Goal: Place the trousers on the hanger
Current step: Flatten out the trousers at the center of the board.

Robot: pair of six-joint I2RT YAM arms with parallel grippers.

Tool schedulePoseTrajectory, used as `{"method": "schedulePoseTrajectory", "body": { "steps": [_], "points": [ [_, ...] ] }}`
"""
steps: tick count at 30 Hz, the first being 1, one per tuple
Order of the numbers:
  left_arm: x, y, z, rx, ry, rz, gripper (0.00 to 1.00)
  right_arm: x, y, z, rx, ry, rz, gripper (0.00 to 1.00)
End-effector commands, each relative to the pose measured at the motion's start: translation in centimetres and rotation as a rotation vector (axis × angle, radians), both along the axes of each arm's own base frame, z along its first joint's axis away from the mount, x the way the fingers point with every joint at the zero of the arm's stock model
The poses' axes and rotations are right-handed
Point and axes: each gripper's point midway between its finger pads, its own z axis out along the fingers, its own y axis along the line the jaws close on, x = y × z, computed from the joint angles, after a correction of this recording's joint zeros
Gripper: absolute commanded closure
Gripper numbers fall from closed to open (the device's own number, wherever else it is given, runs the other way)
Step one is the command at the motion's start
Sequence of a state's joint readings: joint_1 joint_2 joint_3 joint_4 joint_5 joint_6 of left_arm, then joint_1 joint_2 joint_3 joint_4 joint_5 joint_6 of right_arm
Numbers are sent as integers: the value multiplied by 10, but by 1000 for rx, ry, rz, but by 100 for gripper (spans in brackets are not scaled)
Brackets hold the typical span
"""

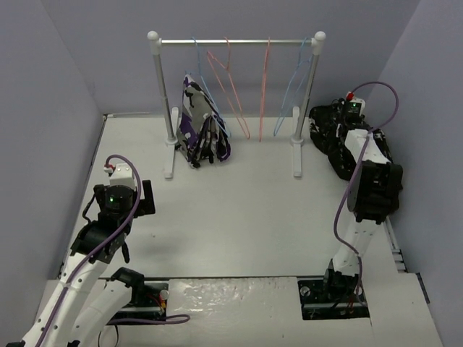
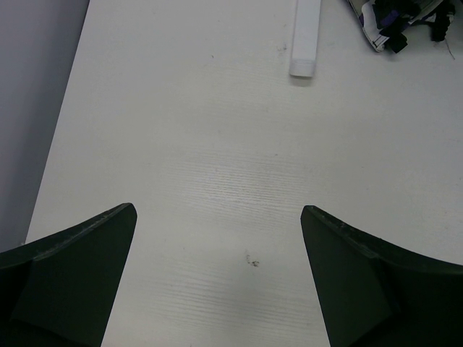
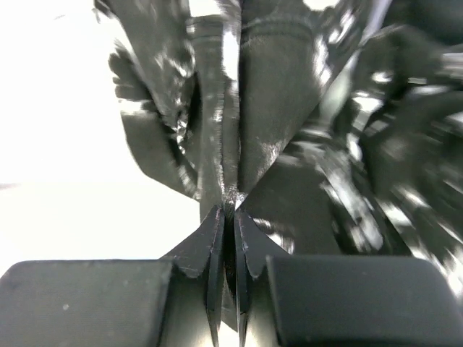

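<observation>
The trousers (image 1: pixel 327 137), black with white splotches, lie bunched on the table at the far right, beside the rack's right post. My right gripper (image 1: pixel 334 123) reaches down into them. In the right wrist view the gripper (image 3: pixel 228 210) is shut on a fold of the trousers (image 3: pixel 275 108). An empty light-blue hanger (image 1: pixel 292 90) hangs at the right end of the rail. My left gripper (image 1: pixel 147 199) is open and empty over the table at the left; in the left wrist view the gripper (image 2: pixel 217 217) has bare table between its fingers.
A white rack (image 1: pixel 235 41) stands at the back; its left foot (image 2: pixel 305 43) shows in the left wrist view. A purple, white and black garment (image 1: pixel 201 130) hangs on another light-blue hanger at the left. Two pink-red hangers (image 1: pixel 264 83) hang mid-rail. Grey walls close in on both sides.
</observation>
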State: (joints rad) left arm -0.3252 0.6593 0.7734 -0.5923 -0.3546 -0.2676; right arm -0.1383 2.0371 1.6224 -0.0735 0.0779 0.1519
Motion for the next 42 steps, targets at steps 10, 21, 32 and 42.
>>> {"method": "schedulePoseTrajectory", "body": {
  "steps": [10, 21, 32, 42],
  "points": [
    [1, -3, 50, -80, -171, -5, 3, -171, 112, 204, 82, -429, 197, 100],
    [-3, -7, 111, -147, -263, -19, 3, -261, 204, 167, 315, -240, 678, 100],
    [0, -17, 148, -203, -307, -54, 3, -324, 313, 166, 392, -117, 1193, 100],
    [-9, -10, 151, -184, -286, -29, 3, -341, 412, 161, 270, -112, 1429, 100]
  ]
}}
